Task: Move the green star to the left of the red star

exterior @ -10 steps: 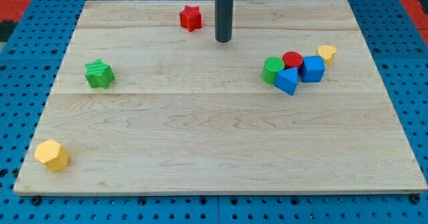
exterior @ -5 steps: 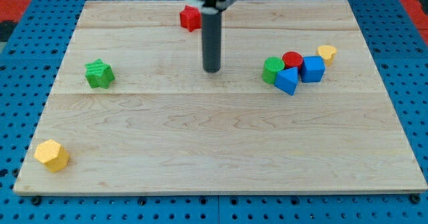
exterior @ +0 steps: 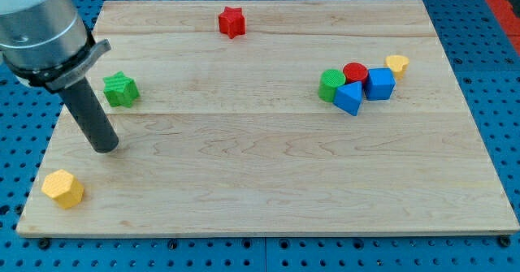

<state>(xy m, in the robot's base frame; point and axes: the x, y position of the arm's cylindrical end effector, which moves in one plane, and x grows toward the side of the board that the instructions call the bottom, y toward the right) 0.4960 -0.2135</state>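
The green star (exterior: 121, 89) lies on the wooden board at the view's left. The red star (exterior: 231, 21) lies near the board's top edge, up and to the right of the green star. My tip (exterior: 104, 146) rests on the board below the green star and slightly to its left, apart from it. The rod rises from the tip toward the view's upper left, passing just left of the green star.
A cluster sits at the right: a green cylinder (exterior: 331, 85), a red cylinder (exterior: 354, 71), a blue triangular block (exterior: 349, 98), a blue cube (exterior: 379, 84) and a small yellow block (exterior: 396, 63). A yellow hexagonal block (exterior: 63, 188) lies at the bottom left.
My tip has swept from the board's upper middle, near the red star, down and left to just below the green star. No block has moved.
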